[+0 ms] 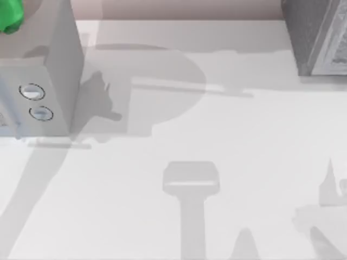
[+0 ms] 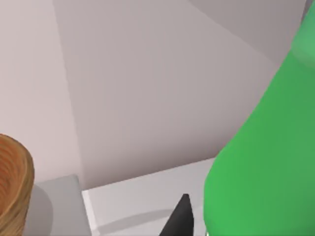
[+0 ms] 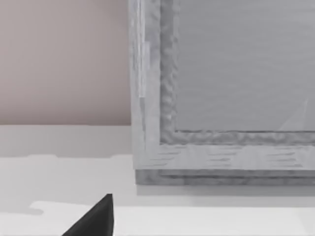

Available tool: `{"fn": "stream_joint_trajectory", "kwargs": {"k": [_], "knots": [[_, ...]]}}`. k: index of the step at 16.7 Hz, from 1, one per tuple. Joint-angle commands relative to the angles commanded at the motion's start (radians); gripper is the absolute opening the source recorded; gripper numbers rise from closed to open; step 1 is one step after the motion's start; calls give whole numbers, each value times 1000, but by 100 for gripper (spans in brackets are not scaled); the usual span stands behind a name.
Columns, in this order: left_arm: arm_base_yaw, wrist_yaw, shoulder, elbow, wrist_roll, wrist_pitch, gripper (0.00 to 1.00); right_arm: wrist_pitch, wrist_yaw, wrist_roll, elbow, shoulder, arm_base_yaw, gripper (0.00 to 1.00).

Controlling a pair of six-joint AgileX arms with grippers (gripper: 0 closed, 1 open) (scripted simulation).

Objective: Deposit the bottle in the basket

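Note:
The bright green bottle shows at the far left corner of the top view, above the grey box. Seen from the left wrist, the bottle looms large and close, held off the table by my left gripper, which is shut on it. One dark fingertip shows beside the bottle; the other is hidden behind it. The basket, tan-brown with a curved rim, sits some way off to the side of the bottle. My right gripper is parked by the right grey cabinet.
A grey box with two round dials stands at the table's left. A textured grey cabinet stands at the far right corner and appears close up as the cabinet in the right wrist view. Arm shadows fall across the white table.

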Motion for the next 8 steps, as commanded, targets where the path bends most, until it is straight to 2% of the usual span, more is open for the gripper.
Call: {"fn": "stream_joint_trajectory", "kwargs": {"k": [4, 8], "knots": [[298, 54, 291, 261, -7, 37, 0, 0, 0, 0, 0, 0, 0, 100], [490, 128, 510, 469, -5, 100, 0, 0, 0, 0, 0, 0, 0, 100]]}}
